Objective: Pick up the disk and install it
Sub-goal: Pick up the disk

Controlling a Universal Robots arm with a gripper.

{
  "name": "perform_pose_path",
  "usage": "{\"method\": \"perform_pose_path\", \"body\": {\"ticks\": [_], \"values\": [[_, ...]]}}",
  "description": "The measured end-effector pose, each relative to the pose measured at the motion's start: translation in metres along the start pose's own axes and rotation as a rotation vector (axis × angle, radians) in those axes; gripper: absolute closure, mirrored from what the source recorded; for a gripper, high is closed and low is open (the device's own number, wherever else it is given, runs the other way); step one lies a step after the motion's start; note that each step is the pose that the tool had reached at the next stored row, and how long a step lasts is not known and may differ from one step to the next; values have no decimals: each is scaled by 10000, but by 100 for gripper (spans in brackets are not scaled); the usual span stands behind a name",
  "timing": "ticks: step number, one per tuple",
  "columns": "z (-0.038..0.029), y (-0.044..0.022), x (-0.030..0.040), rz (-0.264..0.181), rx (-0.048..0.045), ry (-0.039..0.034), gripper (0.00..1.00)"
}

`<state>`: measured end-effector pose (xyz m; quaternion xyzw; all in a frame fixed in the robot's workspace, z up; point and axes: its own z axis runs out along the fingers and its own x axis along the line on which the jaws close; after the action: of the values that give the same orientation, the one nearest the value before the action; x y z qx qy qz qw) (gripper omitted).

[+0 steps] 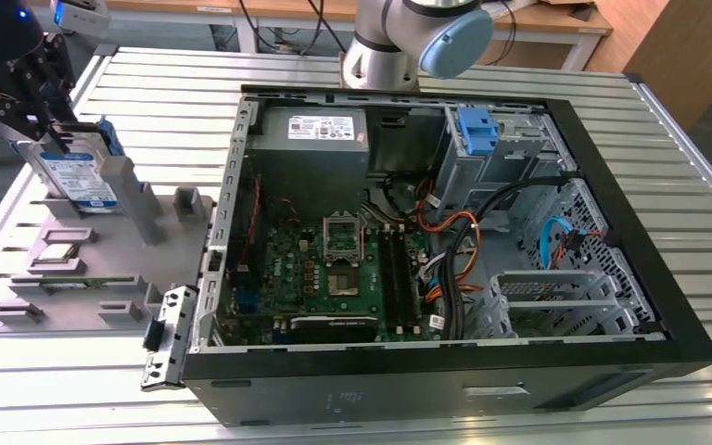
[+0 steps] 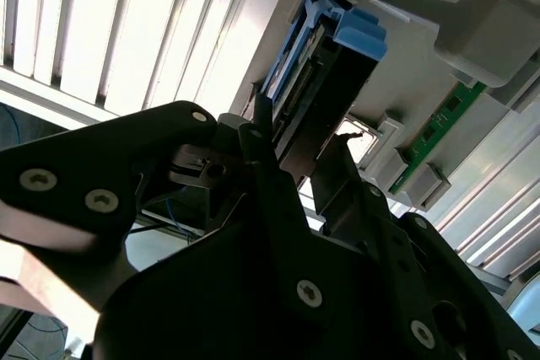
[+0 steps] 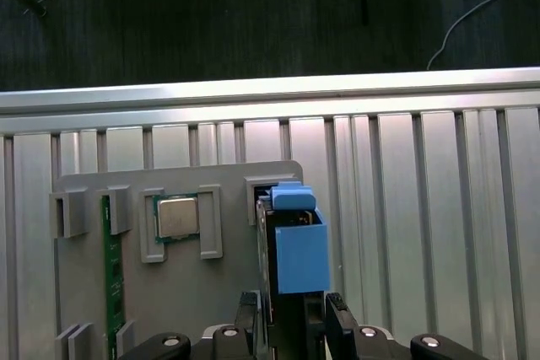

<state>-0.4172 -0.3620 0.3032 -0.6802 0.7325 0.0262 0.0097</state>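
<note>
The disk (image 1: 78, 178) stands on edge in a slot of the grey fixture plate (image 1: 108, 269), at the exterior view's left. It is silver-grey with a blue-and-white label and blue side rails. My gripper (image 1: 49, 139) comes down on its top edge from above. In the first wrist view the disk (image 3: 299, 250) sits between the two black fingers (image 3: 251, 309), which press against its sides; my gripper (image 3: 291, 314) is shut on it. The second wrist view has the disk (image 2: 325, 73) running away from the gripper (image 2: 299, 137).
An open computer case (image 1: 653, 306) lies at the centre and right, with a grey power supply (image 1: 319, 139) and a bare blue bracket (image 1: 477, 130) in its drive bay. The fixture plate also carries a processor (image 3: 177, 217) and a memory stick (image 3: 112, 267). The arm's base (image 1: 387, 46) stands behind the case.
</note>
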Motion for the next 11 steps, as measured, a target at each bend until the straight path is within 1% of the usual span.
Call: {"method": "perform_pose_path", "body": {"ticks": [2, 3, 11], "values": [[0, 0, 0, 1, -15, -1, 55], [-1, 0, 0, 2, -47, -1, 55], [0, 0, 0, 3, -55, -1, 55]]}}
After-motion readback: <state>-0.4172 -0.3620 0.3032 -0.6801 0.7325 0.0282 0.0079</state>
